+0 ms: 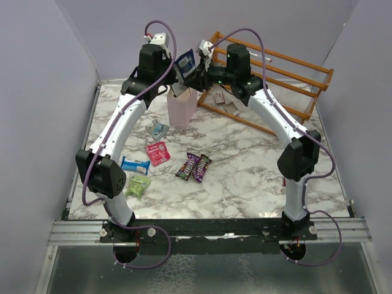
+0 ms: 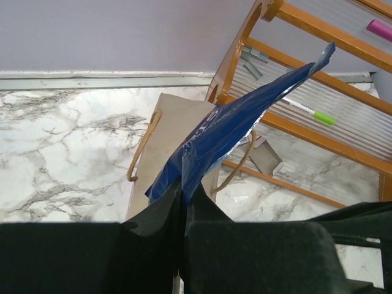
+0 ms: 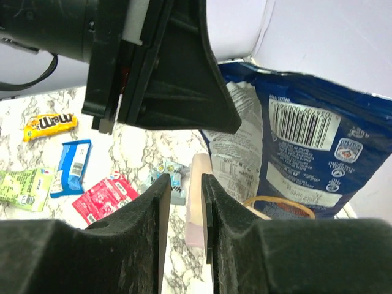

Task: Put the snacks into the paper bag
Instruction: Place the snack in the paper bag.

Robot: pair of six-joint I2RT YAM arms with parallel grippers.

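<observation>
Above the paper bag (image 1: 182, 107), at the far side of the counter (image 1: 245, 165), the left hand (image 2: 184, 191) is clamped tight on one edge of the big blue cookie bag (image 2: 245, 116). The right hand (image 3: 182, 202) hangs close beside it, jaws narrow and apparently empty. The step in hand looks like loading the cookie bag. Next, the cookie bag should be lowered squarely between the cord handles and only then released. A red packet (image 1: 157, 152) and candy bars (image 1: 194, 166) lie waiting.

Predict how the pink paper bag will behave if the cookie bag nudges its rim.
Probably tips easily: the paper bag stands tall and narrow. Its thin walls would likely buckle. The blue cookie bag, creased in the left pincer, looks floppy and may fold first.
</observation>
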